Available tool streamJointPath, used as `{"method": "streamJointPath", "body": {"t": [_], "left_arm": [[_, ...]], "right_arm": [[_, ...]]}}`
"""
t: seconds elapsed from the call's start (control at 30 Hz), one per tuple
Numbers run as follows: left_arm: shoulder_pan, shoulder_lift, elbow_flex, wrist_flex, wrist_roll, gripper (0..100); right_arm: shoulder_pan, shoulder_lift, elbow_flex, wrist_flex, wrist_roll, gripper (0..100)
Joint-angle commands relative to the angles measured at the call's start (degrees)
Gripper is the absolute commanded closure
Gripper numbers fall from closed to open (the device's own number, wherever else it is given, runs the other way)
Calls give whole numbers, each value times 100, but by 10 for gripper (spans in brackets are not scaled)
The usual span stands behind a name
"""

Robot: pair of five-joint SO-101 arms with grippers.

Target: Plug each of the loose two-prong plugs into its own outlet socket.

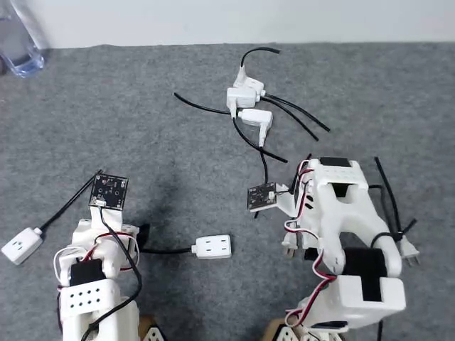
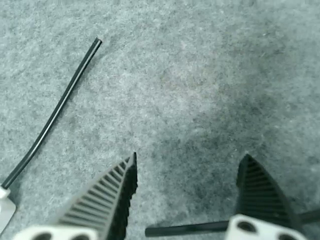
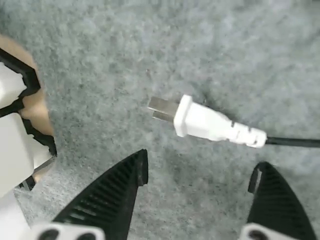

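Near the right end of the counter's near edge, a white two-prong plug is seen lying flat on the grey felt just ahead of the right hand, whose fingers are spread wide apart with nothing gripped. The left hand is likewise held wide open over bare felt, with a black cord lying nearby. Progress-wise, three plugs can be called done. A white outlet socket at the middle of the near edge and another socket by the left edge are both sitting empty, and a second loose plug is spotted by the right edge. Towards the far edge three socket blocks are clustered with their cords. Each of them has a plug in it. So the grab of the next plug is probably what's being set up, with the lifting, lining up and pushing in all left to be done.
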Motion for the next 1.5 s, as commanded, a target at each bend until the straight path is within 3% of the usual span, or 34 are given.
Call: {"method": "streamJointPath", "body": {"t": [0.0, 0.27, 0.6, 0.9, 1.03, 1.23, 1.4, 1.47], "left_arm": [[53, -62, -13, -158, 26, 694], [53, -53, -13, -158, 26, 694], [53, -53, -13, -158, 26, 694], [53, -53, -13, -158, 26, 694], [53, -53, -13, -158, 26, 694], [53, -53, -13, -158, 26, 694], [53, -53, -13, -158, 26, 694], [53, -53, -13, -167, 26, 694]], "right_arm": [[-523, 171, 0, 215, 35, 682], [-1569, 154, 9, 567, -536, 682], [-1692, 110, -264, 910, -826, 682], [-1727, -1147, -668, 2202, -659, 682], [-1947, -1508, -404, 1912, -475, 682], [-1947, -831, -308, 1024, -448, 682], [-1701, -22, -659, 787, -105, 824], [-1429, 295, -897, 796, 18, 827]]}}
